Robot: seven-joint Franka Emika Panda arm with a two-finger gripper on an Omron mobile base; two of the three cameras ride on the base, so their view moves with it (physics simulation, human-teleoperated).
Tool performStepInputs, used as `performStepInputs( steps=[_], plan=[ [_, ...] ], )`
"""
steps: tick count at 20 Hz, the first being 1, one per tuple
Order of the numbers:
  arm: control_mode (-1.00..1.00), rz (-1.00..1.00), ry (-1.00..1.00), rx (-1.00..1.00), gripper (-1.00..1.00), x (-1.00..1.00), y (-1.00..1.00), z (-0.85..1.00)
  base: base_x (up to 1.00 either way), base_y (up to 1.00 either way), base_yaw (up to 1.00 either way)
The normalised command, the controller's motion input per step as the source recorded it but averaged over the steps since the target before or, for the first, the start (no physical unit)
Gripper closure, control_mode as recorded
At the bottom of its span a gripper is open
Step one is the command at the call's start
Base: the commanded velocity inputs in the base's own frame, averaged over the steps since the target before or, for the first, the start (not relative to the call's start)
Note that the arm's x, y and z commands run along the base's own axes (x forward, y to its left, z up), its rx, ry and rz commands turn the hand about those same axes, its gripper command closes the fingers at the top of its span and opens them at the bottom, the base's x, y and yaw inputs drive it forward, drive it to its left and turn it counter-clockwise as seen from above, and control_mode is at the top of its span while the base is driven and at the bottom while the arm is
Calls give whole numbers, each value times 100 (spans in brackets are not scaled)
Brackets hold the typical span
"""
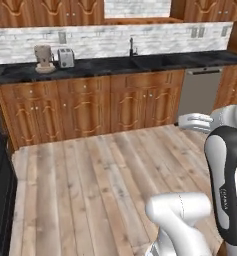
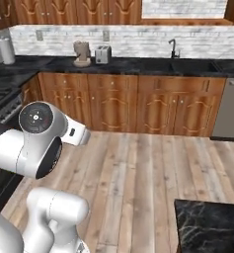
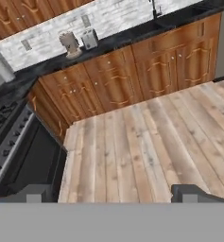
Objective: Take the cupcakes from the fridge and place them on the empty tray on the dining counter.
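Wooden floorboards (image 3: 132, 142) and warm brown cabinet fronts (image 1: 105, 105) lie ahead of the robot, under a black stone wall bench (image 2: 138, 64) carrying a silver toaster (image 2: 102, 53) and a beige coffee grinder (image 2: 81, 53). A corner of the black white-veined marble dining bench (image 2: 210, 225) shows at lower right. The cupcakes, fridge and tray are nowhere visible here, so where they sit cannot be told. The claw (image 3: 111, 193) is released, its dark tips spread wide over bare floor, grasping nothing. By judgement, cupcakes are light, soft and easily crushed: best pinched gently at the paper-wrapped base, below the frosting, and kept upright.
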Motion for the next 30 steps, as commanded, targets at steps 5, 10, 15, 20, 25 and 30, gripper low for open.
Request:
performStepInputs(
  steps=[5,10,15,20,25,30],
  plan=[
    [100,0,0,0,-100,0,0,0,100,-31,-35],
    [100,0,0,0,-100,0,0,0,99,-14,-63],
    [100,0,0,0,-100,0,0,0,54,0,-87],
    [100,0,0,0,-100,0,0,0,33,0,-93],
    [100,0,0,0,-100,0,0,0,54,9,-89],
    [100,0,0,0,-100,0,0,0,100,65,-47]
  ],
)
